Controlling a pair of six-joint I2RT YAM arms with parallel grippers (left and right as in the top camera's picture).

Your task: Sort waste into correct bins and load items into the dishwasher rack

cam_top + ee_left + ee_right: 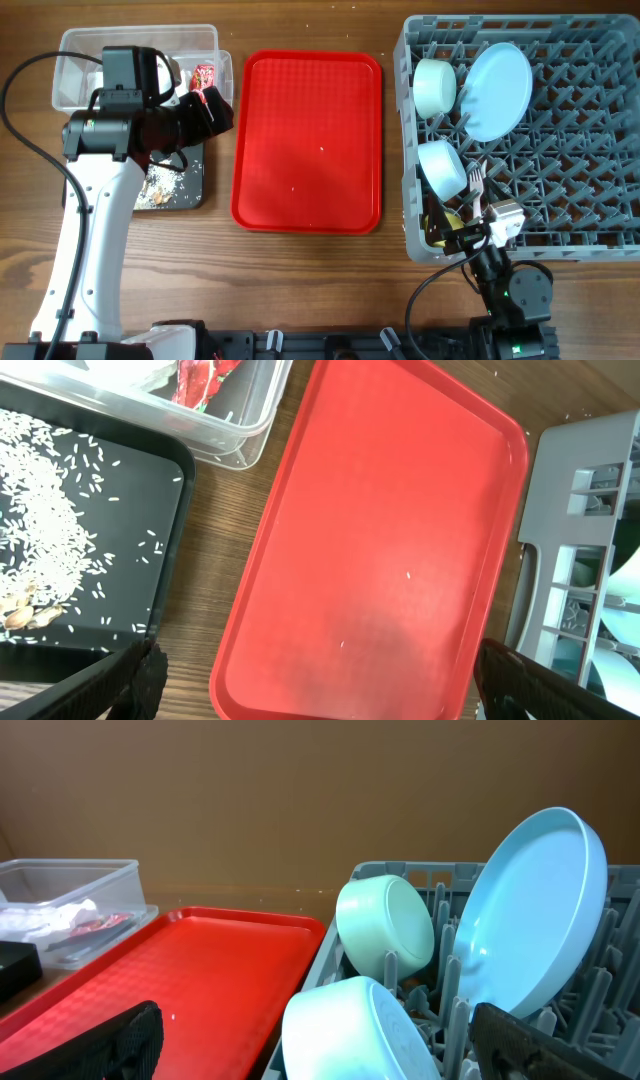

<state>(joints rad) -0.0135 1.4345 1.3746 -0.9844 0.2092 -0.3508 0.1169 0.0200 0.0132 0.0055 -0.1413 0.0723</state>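
Light blue plate (500,90), pale green bowl (435,85), light blue bowl (442,165) and fork (474,185) are sitting in the dishwasher rack (590,200), just ahead of the right pincer (320,1040). Its fingers are standing apart, gripping nothing. Rice scraps (40,510) are lying in the black tray (180,510) and the wrapper (204,75) in the clear tub (135,40), both just beside the left pincer (320,680), which is also gaping empty. Sorting and loading are looking about finished. Next move is likely lifting both arms clear without knocking the dishes.

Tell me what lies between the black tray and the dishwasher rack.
The red serving tray, bare but for a few specks; the overhead view shows it between them.
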